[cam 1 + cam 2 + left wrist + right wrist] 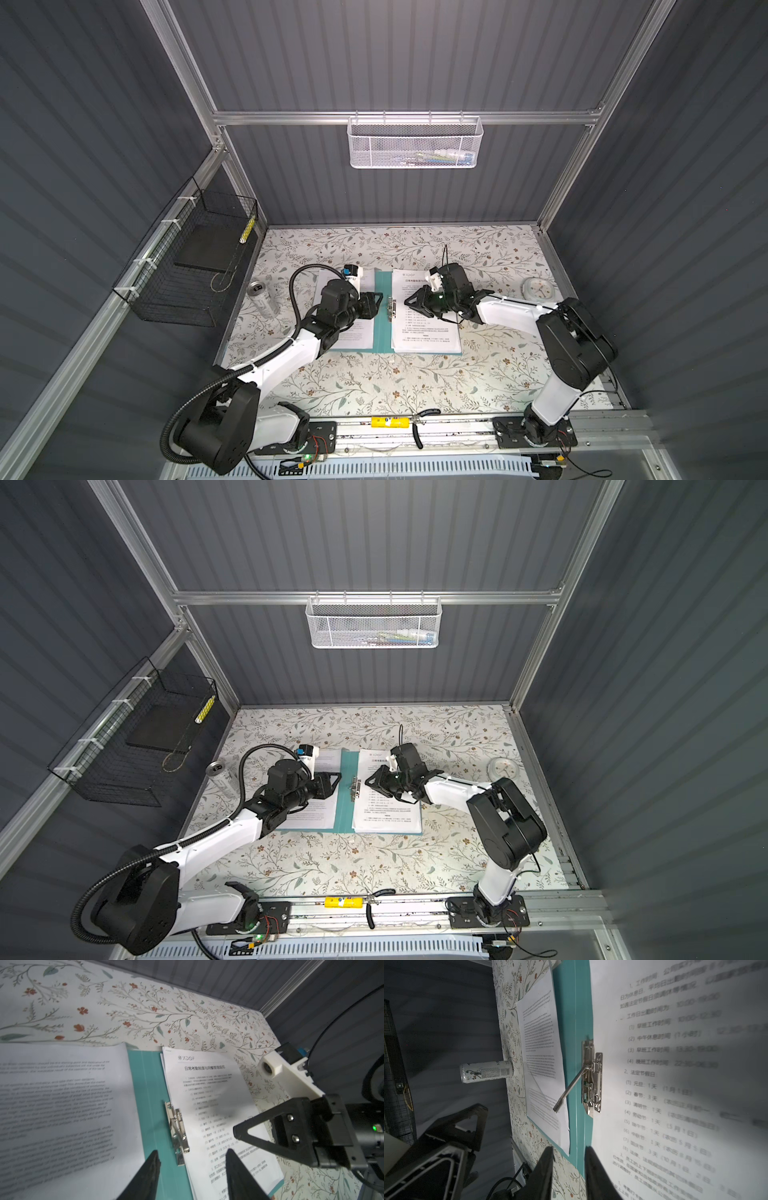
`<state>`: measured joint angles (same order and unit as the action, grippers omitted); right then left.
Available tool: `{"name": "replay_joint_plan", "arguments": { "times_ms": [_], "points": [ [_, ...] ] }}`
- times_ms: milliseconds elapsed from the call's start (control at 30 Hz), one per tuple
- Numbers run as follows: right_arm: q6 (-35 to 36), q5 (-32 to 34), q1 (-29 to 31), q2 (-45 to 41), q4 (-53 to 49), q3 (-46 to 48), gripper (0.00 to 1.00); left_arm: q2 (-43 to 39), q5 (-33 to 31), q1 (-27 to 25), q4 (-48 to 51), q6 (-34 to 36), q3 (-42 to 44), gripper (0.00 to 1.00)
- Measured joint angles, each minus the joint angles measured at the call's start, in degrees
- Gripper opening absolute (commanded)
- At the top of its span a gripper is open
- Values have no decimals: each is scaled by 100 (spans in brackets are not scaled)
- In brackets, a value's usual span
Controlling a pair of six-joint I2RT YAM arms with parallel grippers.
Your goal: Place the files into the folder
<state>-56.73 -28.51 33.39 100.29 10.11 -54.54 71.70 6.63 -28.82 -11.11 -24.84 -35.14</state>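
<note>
Both pairs of fingers are hovering low over the open folder (149,1095), tips aiming at each other across its spine. The left fingers (149,1172) are standing well apart with nothing between them. The right fingers (548,1167) are showing a narrower gap and are gripping nothing either. Between the two pairs, the metal clip (591,1076) is sitting by the spine with its lever (571,1086) sticking up, which I take to mean the clamp is released so paper can go under it. Beneath the right fingers the titled sheet (207,1084) is lying on that side's cover, its inner edge reaching the clip; whether it is tucked beneath I cannot tell. Beneath and behind the left fingers the plain-text files (62,1105) are resting on the other cover, short of the clip, probably waiting to be slid across. Coming in from both sides looks meant to let one pair steady paper while the other works the lever. Farther out behind the left fingers a drink can (262,299) is standing on the floral surface (415,382). Beyond it, a black wire basket (174,291) and a white mesh basket (415,145) are hanging on the walls.
</note>
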Motion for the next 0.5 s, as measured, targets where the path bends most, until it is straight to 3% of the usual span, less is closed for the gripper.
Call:
{"name": "replay_joint_plan", "arguments": {
  "times_ms": [233,500],
  "points": [
    [-695,-9,15,365,546,-9,30,-476,-70,210,385,-4,557,54],
    [-1196,-337,20,1012,1056,-354,28,-457,-66,343,363,-72,758,54]
  ]
}}
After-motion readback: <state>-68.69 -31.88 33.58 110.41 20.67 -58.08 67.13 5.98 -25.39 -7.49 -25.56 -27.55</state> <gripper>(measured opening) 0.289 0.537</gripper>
